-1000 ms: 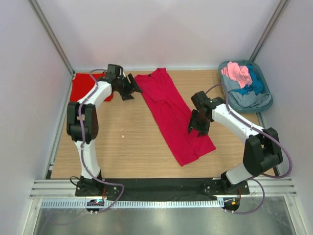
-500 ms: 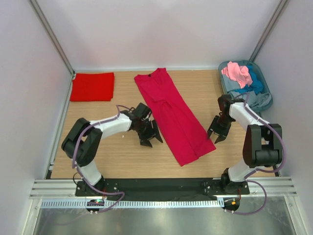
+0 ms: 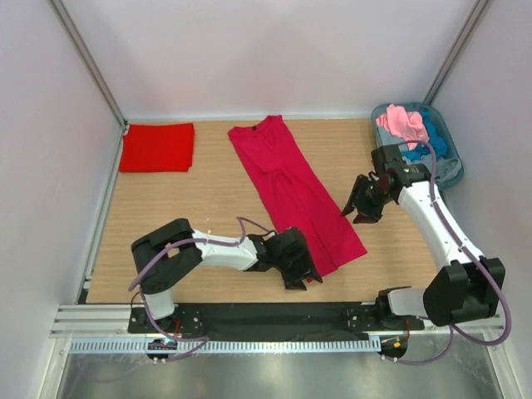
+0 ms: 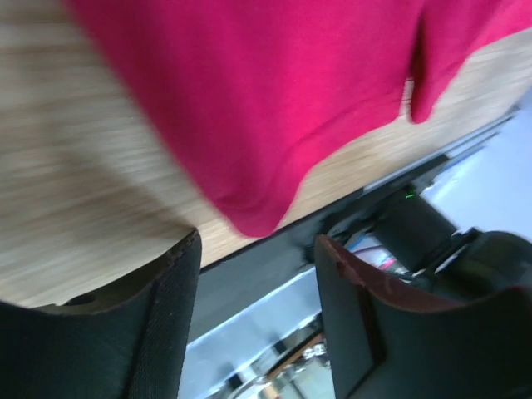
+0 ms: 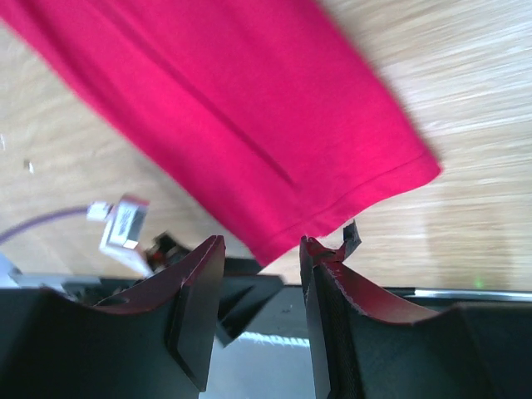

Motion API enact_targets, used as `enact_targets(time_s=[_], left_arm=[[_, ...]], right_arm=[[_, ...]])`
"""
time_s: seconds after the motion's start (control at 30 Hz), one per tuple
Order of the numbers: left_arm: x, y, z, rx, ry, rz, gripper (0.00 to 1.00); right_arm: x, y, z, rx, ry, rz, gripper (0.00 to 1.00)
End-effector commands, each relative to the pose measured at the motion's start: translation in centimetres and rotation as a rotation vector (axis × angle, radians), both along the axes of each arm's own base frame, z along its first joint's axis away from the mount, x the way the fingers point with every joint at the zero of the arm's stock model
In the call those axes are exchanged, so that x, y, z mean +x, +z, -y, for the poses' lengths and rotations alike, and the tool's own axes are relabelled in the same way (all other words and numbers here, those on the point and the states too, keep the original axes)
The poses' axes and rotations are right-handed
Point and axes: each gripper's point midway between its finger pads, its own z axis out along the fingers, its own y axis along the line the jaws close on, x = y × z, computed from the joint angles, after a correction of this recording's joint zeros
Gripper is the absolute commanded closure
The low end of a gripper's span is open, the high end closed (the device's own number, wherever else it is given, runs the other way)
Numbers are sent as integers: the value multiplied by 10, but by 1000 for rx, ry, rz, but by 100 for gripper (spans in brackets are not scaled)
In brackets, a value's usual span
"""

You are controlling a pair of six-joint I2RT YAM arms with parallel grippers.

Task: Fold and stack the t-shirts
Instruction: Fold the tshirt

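Crimson t-shirt (image 3: 291,191) was soft matt cloth with a stitched hem, scarlet t-shirt (image 3: 156,147) looked like the same matt cloth, table (image 3: 208,199) was smooth pale wood-grain, tub (image 3: 459,170) was dull grey-blue plastic, fingers (image 4: 166,332) of the left gripper (image 4: 256,241) were matt black plastic.

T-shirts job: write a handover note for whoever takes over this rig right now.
Left pincer: open, empty, at the near corner of the crimson shirt.
Right pincer: open, empty, beside its right edge.
Things: crimson shirt lies as a long diagonal strip mid-table; scarlet shirt folded, far left corner; pink shirt, blue shirt, grey shirt heaped in the tub, far right.
Done: scarlet shirt folded; crimson one seemingly folded lengthwise.
Left: finish the crimson shirt, stack it on the scarlet one, then the three in the tub.
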Motion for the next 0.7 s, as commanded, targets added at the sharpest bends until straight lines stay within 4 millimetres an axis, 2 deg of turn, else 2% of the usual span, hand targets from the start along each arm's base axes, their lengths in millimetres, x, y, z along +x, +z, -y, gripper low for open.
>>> enact_targets(time_s=[0.0,0.17,0.2,0.27,0.3,0.4,0.5,0.67], left_arm=[[10,-14,18,9,173,-15,44],[-11,-21,-1,55,299,-46,46],[-7,-16,-4,49,331,-34,46],[-8,-19,-17,85,355,-22,46],[-6,-12,-19,76,372,-18,46],[-1,-11,-34,108,423,7,46],[12,0,-36,115,456,59,46],[15,-8,-34,180,428,51,48]], right_arm=[[-19,7,-21,51,49,-3,52],[-27,8,-19,12,91,7,52],[-27,11,-20,19,87,21,52],[-23,16,-21,28,77,47,52],[-22,18,-22,30,72,58,52],[-19,23,-21,25,63,75,51],[-19,30,-20,26,52,93,51],[-20,33,-18,18,43,111,51]])
